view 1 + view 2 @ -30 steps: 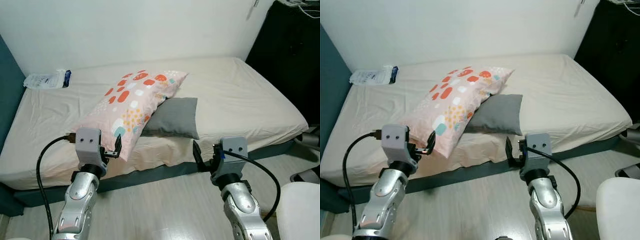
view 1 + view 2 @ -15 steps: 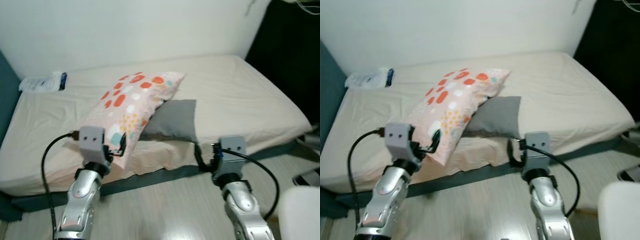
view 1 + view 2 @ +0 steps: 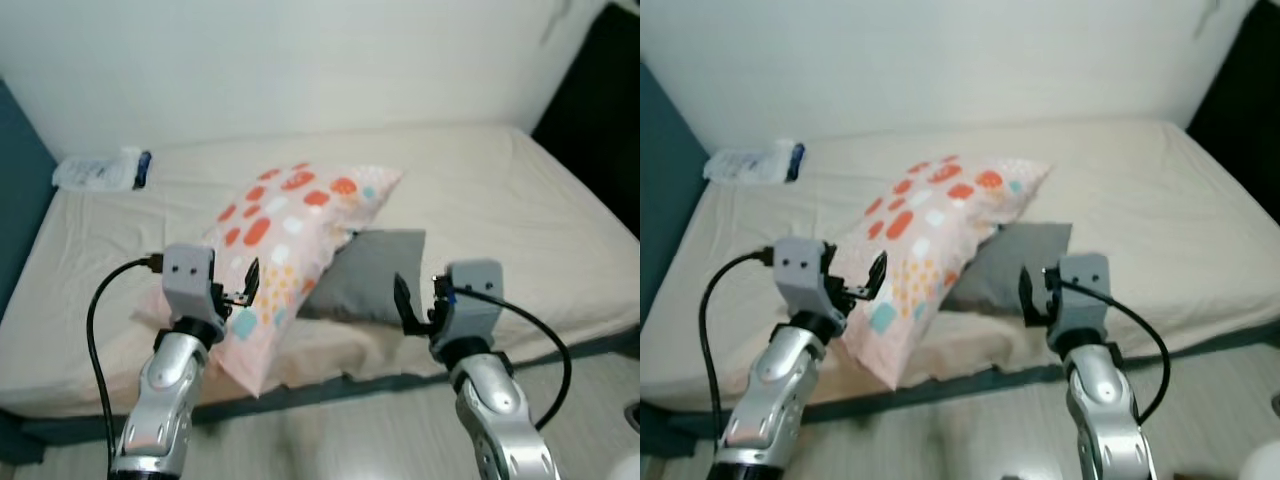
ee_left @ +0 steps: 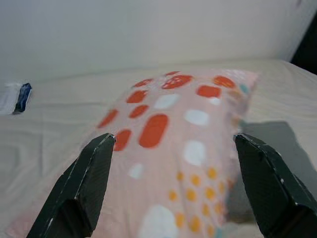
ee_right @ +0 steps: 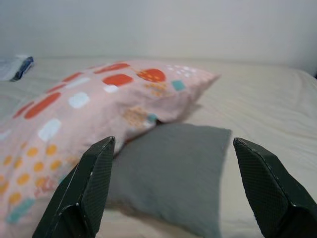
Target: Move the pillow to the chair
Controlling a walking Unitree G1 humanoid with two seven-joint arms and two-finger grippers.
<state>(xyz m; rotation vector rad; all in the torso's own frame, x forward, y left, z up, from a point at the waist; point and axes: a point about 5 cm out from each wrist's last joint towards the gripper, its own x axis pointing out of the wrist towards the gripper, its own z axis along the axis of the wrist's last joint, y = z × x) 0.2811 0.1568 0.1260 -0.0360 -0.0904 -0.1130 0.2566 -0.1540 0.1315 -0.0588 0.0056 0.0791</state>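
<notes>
A pink pillow (image 3: 290, 235) with red, white and orange spots lies slanted on the bed (image 3: 520, 200), its upper end resting over a smaller grey pillow (image 3: 372, 275). My left gripper (image 3: 245, 283) is open just in front of the pink pillow's lower end; in the left wrist view the gripper (image 4: 173, 141) frames that pillow (image 4: 168, 148) between its wide-apart fingers. My right gripper (image 3: 415, 303) is open in front of the grey pillow; the right wrist view's gripper (image 5: 173, 144) looks at the grey pillow (image 5: 173, 178) and the pink one (image 5: 94, 109). Neither holds anything.
A white and blue packet (image 3: 100, 170) lies at the bed's far left corner. A teal panel (image 3: 15, 200) bounds the bed on the left, dark furniture (image 3: 605, 90) on the right. Wooden floor (image 3: 350, 440) lies before the bed. A white seat corner (image 3: 1265, 462) shows at bottom right.
The camera has come closer to the bed and the pillows look larger. Both grippers are at about the same height as before, still open.
</notes>
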